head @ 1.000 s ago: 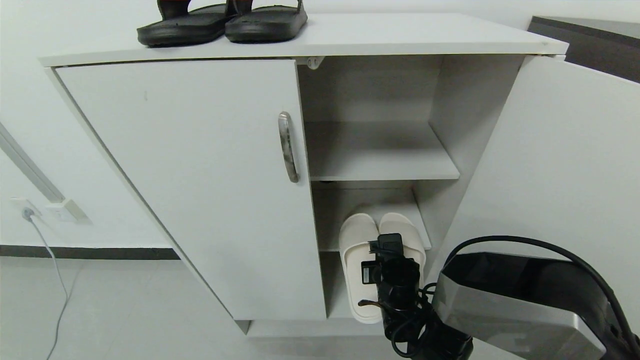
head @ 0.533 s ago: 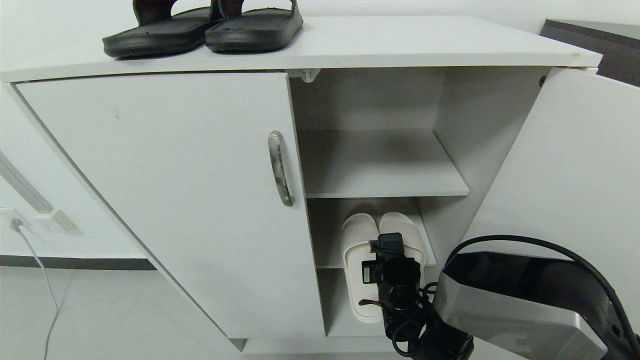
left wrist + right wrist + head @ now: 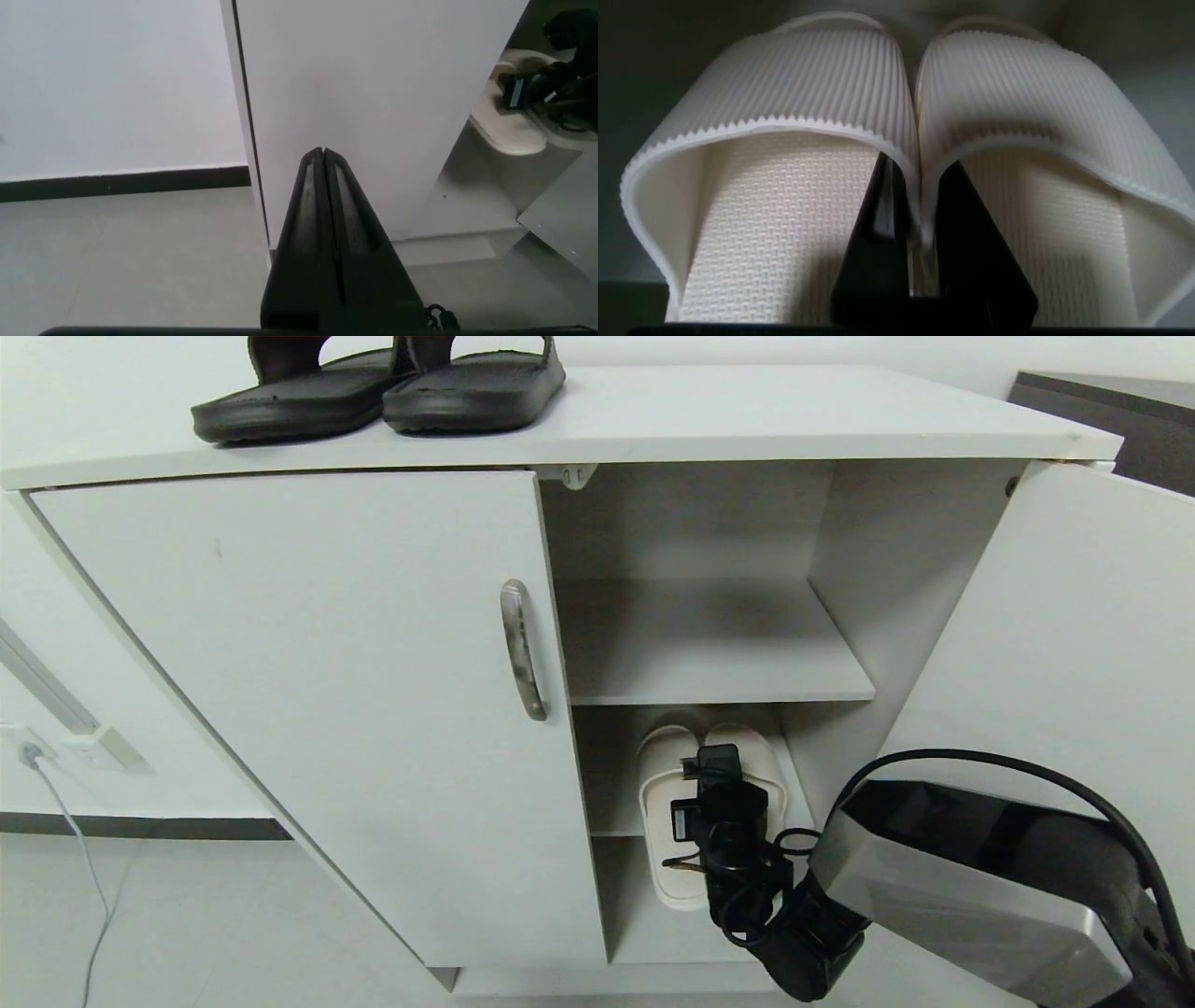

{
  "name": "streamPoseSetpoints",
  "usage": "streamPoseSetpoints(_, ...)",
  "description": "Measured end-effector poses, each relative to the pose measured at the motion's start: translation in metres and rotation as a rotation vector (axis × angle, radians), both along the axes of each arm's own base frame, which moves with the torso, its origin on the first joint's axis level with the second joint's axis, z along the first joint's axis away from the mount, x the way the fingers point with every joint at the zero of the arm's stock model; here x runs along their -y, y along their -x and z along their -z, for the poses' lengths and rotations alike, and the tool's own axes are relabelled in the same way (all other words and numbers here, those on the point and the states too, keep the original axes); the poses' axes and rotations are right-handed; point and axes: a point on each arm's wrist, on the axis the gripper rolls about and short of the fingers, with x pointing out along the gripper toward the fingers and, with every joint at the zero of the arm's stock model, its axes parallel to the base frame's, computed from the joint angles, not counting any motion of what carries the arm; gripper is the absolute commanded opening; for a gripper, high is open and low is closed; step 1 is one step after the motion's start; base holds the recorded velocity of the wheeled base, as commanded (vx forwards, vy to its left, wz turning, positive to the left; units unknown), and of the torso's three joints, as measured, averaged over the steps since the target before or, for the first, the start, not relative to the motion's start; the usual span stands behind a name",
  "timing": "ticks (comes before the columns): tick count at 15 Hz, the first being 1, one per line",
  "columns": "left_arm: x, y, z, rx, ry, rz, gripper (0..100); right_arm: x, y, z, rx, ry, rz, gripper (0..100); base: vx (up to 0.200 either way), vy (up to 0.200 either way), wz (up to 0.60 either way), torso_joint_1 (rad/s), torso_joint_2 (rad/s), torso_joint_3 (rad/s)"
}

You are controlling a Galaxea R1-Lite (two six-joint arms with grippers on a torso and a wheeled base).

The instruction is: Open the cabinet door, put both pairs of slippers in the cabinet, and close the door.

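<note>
A white cabinet [image 3: 747, 415] stands with its left door [image 3: 327, 663] closed and its right door [image 3: 1055, 635] swung open. The pair of black slippers [image 3: 373, 387] rests on the cabinet top at the left. My right gripper [image 3: 717, 775] is shut on the white slippers [image 3: 663, 784], pinching the two inner edges together [image 3: 915, 224]. The white slippers [image 3: 785, 121] lie toes-first on the second shelf, their heels sticking out past its front. My left gripper [image 3: 322, 159] is shut and holds nothing, low above the floor before the closed door [image 3: 374, 93].
The upper shelf [image 3: 709, 644] inside the open half is bare. A metal handle [image 3: 523, 649] sits on the closed door. A wall socket with a cable [image 3: 28, 751] is at the far left, and dark furniture [image 3: 1120, 401] stands behind the open door.
The head camera shifted early on. Since then my right gripper has carried the white slippers deeper onto the shelf. The black slippers have not moved.
</note>
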Motion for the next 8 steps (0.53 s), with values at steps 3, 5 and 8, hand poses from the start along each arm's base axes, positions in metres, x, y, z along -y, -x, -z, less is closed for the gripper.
streamPoseSetpoints(3,0.000,0.000,0.000,0.000,0.000,0.000,0,-0.004,-0.014,-0.005,-0.055,-0.052,0.003,0,0.000,0.000,0.00,0.000,0.00,0.000)
streamPoseSetpoints(5,0.000,0.000,0.000,0.000,0.000,0.000,0,-0.005,-0.023,-0.010,-0.076,-0.075,-0.001,0,0.000,0.000,0.00,0.000,0.00,0.000)
streamPoseSetpoints(8,0.000,0.000,0.000,0.000,0.000,0.000,0,-0.003,-0.037,-0.020,-0.057,-0.101,0.004,0,0.000,0.000,0.00,0.000,0.00,0.000)
